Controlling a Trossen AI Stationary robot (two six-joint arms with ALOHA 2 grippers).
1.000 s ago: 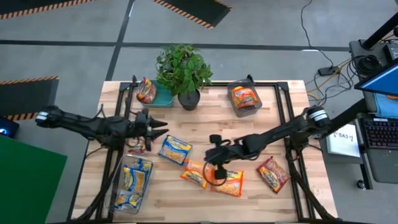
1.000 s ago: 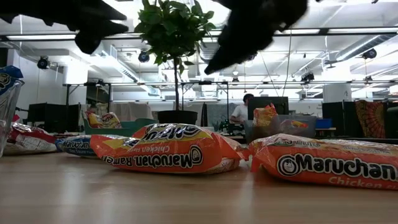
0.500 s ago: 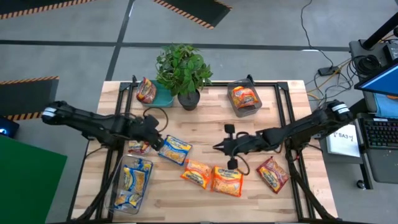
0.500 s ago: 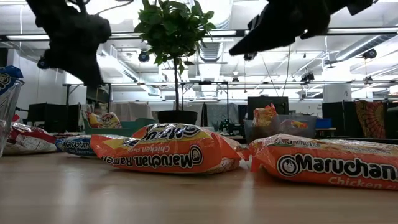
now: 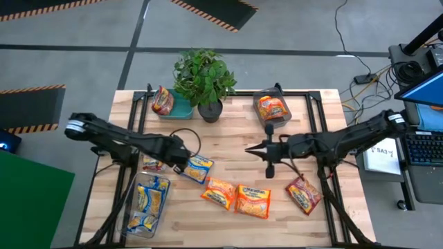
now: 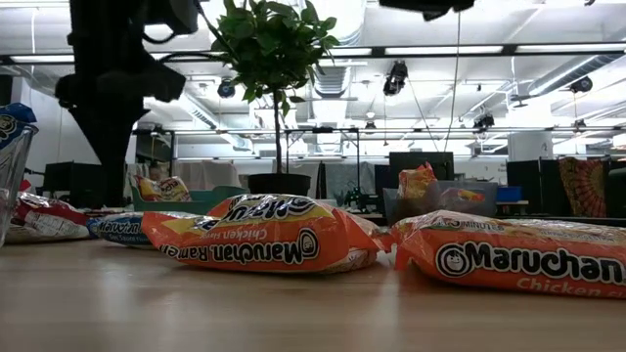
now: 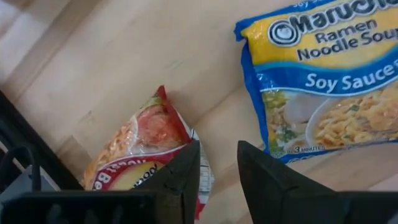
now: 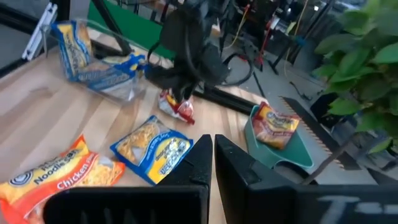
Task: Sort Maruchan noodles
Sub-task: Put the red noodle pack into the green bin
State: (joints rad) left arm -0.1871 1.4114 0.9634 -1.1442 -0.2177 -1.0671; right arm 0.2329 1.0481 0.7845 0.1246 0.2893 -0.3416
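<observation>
Sorting is judged to be partly done. Blue-and-yellow packets [image 5: 146, 203] are seen in a clear bin [image 5: 136, 223] at the near left corner of the table [image 5: 228, 131]. One orange packet [image 5: 271, 107] lies in a second clear bin [image 5: 283, 122] at the far right, and one red packet [image 5: 162, 101] sits in a green tray [image 5: 181, 108] beside the potted plant [image 5: 203, 77].

Five packets are left loose on the wood. A blue Soy Sauce packet [image 5: 195, 167] and a small red packet [image 5: 152, 164] lie at the left. Two orange Chicken packets [image 5: 237, 197] lie touching each other at the near centre. A red packet [image 5: 303, 194] lies near the right edge.

The left gripper [image 7: 217, 163] is held low over the table between the small red packet [image 7: 143, 146] and the Soy Sauce packet [image 7: 323, 74]. Its fingers are set narrowly apart and nothing is held; one fingertip overlaps the red packet's corner in the left wrist view, but contact cannot be confirmed. Either packet could be judged its next target.

The right gripper [image 5: 250, 149] is held above mid-table, well apart from every loose packet; the orange pair lies nearer the front edge, the far-right bin behind it. In the right wrist view its fingers [image 8: 193, 163] are seen almost together, with nothing between them.
</observation>
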